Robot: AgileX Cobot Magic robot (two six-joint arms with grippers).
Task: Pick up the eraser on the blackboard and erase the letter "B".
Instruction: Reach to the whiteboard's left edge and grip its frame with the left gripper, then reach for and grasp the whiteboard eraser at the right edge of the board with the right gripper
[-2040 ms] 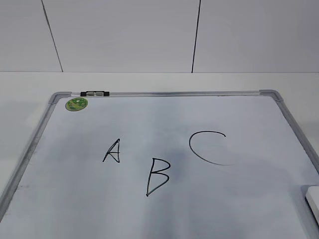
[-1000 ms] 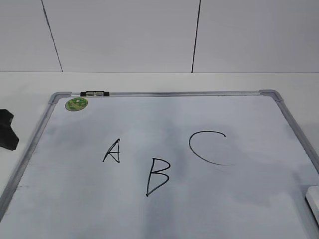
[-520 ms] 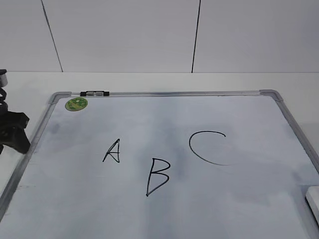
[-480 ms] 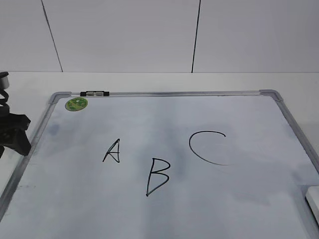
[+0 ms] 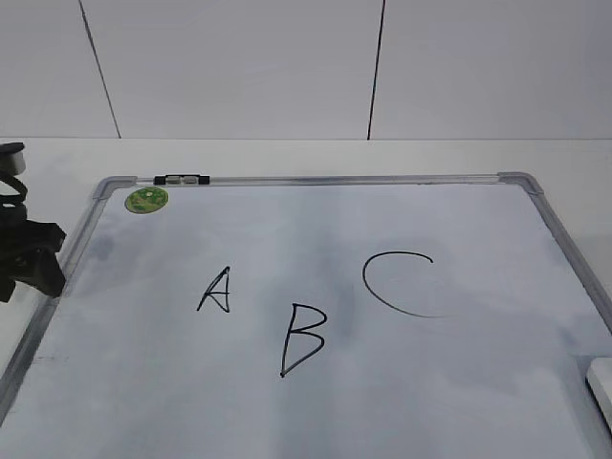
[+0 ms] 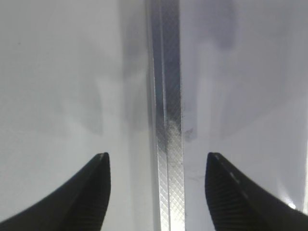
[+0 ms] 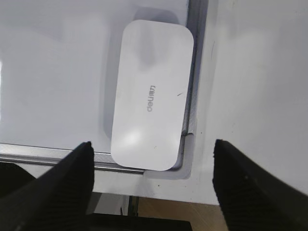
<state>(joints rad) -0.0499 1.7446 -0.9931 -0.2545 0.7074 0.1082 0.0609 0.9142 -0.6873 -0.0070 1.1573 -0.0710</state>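
Eraser (image 7: 150, 102) in the lower right corner of the blackboard (image 7: 53, 62), long axis up-down in right wrist frame, above-centre of right pincer (image 7: 153, 166), fingers apart. Left pincer (image 6: 158, 185) apart, far off.

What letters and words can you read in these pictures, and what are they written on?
"A": black marker on the blackboard.
"B": black marker on the blackboard, right of and lower than the A.
"C": black marker on the blackboard, furthest right.
"deli": small grey lettering on top of the eraser.
Green sticker in the board's corner: print too small to read.
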